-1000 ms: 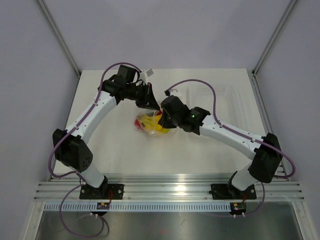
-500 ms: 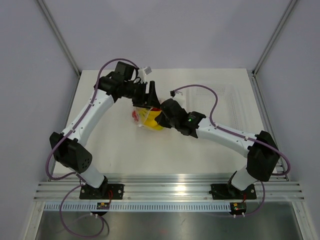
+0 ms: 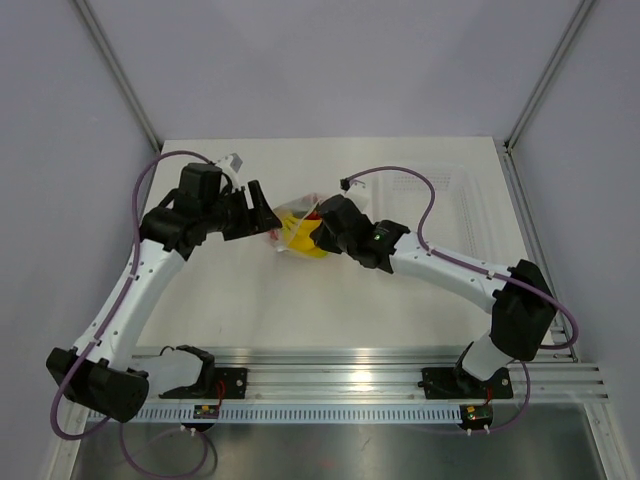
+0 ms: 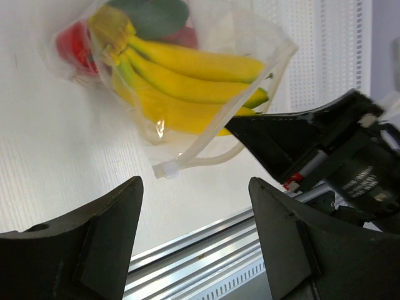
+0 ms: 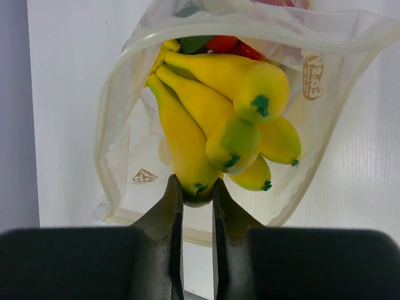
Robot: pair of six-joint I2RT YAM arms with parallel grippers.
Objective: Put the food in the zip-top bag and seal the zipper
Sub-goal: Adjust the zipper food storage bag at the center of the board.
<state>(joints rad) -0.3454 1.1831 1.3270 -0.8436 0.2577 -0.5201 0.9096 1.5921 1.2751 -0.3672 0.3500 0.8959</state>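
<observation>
The zip-top bag [image 3: 292,233] lies mid-table with its mouth gaping toward my right gripper [image 3: 322,228]. Inside it are the yellow bananas [image 5: 212,119] and, deeper in, the red strawberries [image 5: 225,44]. In the right wrist view the right gripper [image 5: 195,181] reaches into the mouth, its narrow jaws pinching the tip of the lowest banana. The zipper [image 4: 231,106] stands unsealed, and its end tab [image 4: 165,169] is up above the table. My left gripper [image 3: 262,210] hangs left of the bag, apart from it. In the left wrist view it [image 4: 194,184] is open and holds nothing.
A clear rigid tray [image 3: 440,188] sits at the back right of the white table. An aluminium rail [image 3: 340,360] runs along the near edge and also shows in the left wrist view [image 4: 206,250]. Grey walls close in the table on three sides.
My left gripper opened, let go of the bag's rim and swung back to the left. The bag with the fruit stayed by the right gripper, which shifted slightly left.
</observation>
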